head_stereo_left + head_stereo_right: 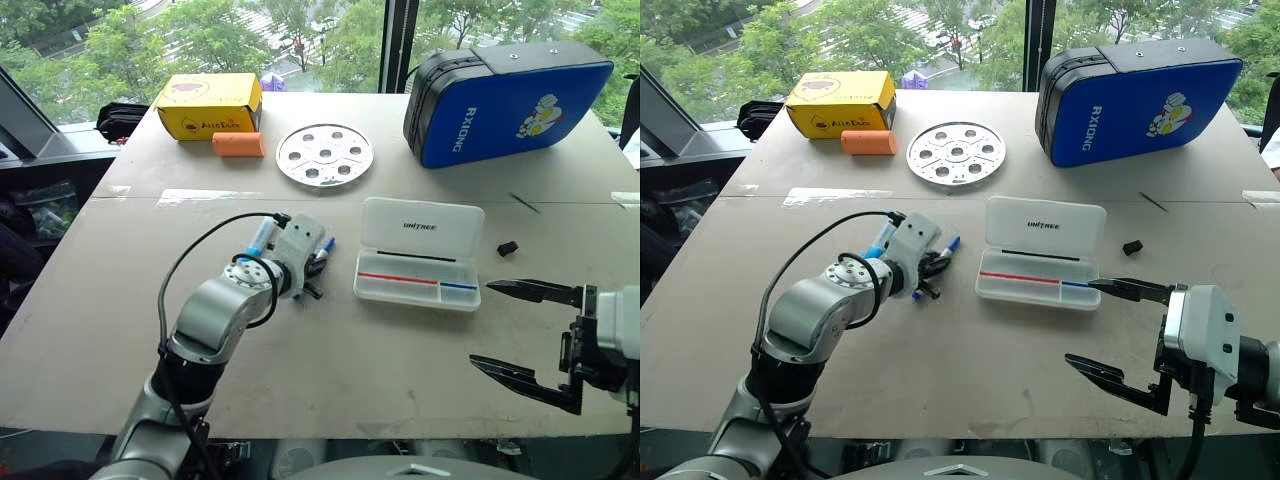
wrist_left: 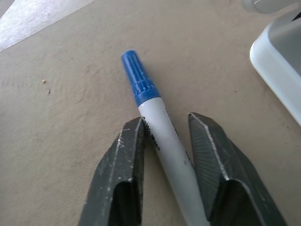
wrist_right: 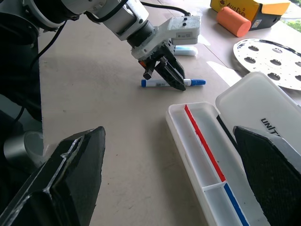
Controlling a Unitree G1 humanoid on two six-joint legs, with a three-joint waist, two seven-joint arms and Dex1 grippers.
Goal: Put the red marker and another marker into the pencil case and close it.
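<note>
Down at the table [image 1: 120,300], the left gripper [image 3: 170,77] was closing its two black fingers [image 2: 123,179] around the white barrel of a blue-capped marker [image 2: 160,141] that lay flat on the tan surface, cap pointing toward the pencil case [image 1: 420,262]. The case sat just beside it with its lid raised, a red strip and a blue strip showing inside the tray. The right gripper [image 1: 525,330] hovered with jaws spread wide and empty near the case's other end. Farther back stood a perforated metal disc [image 1: 325,155], an orange cylinder [image 1: 238,144], a yellow box [image 1: 208,104] and a blue bag [image 1: 505,100].
</note>
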